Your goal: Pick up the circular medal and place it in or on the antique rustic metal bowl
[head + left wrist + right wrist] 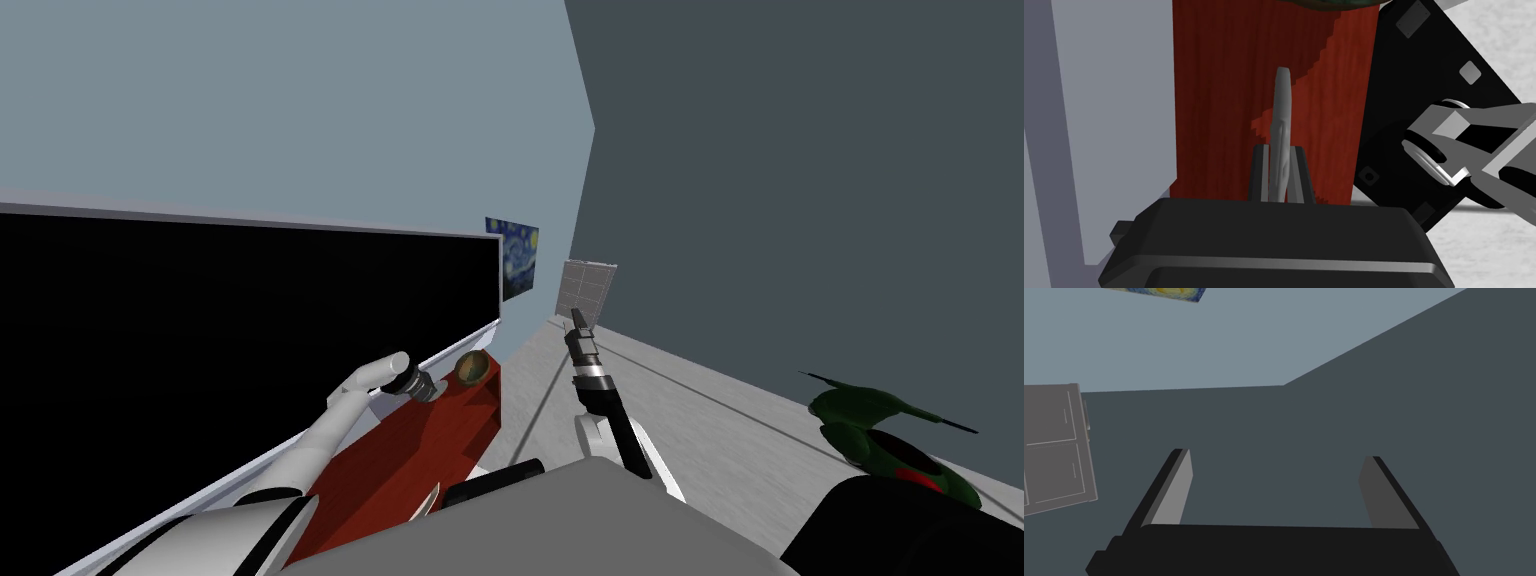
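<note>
Circular medal (1281,130): plain grey disc, seen edge-on; it was clamped upright between the two fingers of my left gripper (1280,148), which pressed both its faces; the red wooden tabletop (1224,100) lay behind it. Item two, the bowl (471,370): round, brownish inside with a dark rim; it stood at the far end of that red top, just beside the left gripper in the head view. Item three, my right gripper (1279,455): fingers wide apart, nothing between them; it was held out ahead of me over the light grey floor (700,420).

The medal (1283,107) is partly hidden inside the left end effector (1279,147); the bowl (1324,4) beyond it is cut off.
</note>
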Available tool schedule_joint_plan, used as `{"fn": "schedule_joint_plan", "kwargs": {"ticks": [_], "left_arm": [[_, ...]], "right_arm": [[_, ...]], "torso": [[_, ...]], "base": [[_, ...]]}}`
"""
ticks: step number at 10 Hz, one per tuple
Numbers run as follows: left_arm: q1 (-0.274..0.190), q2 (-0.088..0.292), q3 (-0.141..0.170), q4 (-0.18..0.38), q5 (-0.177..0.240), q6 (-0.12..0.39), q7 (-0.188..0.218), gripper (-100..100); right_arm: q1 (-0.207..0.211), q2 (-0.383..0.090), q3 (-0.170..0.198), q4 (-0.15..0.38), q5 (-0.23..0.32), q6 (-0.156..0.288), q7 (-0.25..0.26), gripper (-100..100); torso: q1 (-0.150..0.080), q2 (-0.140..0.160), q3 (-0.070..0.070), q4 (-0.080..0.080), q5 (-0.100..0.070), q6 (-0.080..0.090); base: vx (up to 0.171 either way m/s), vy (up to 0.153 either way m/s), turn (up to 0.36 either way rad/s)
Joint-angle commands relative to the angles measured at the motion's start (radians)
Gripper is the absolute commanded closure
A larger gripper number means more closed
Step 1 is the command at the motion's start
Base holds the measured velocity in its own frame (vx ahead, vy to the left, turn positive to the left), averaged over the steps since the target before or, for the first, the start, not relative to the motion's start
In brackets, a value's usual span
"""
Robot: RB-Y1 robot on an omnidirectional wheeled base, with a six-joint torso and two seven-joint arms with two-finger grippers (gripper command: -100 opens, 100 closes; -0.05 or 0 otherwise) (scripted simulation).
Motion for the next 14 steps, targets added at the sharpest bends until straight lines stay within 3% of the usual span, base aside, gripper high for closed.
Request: {"fn": "schedule_joint_plan", "kwargs": {"ticks": [1,14], "left_arm": [[-0.024,0.018,0.001,-0.013,0.017,0.036,0.020,100],[-0.120,0.137,0.006,-0.172,0.109,0.268,0.166,100]], "right_arm": [[0.000,0.000,0.000,0.000,0.000,0.000,0.000,0],[0.000,0.000,0.000,0.000,0.000,0.000,0.000,0]], "torso": [[0.000,0.000,0.000,0.000,0.000,0.000],[0.000,-0.001,-0.002,-0.002,0.001,0.003]], "base": [[0.034,-0.108,-0.010],[0.028,-0.082,-0.008]]}}
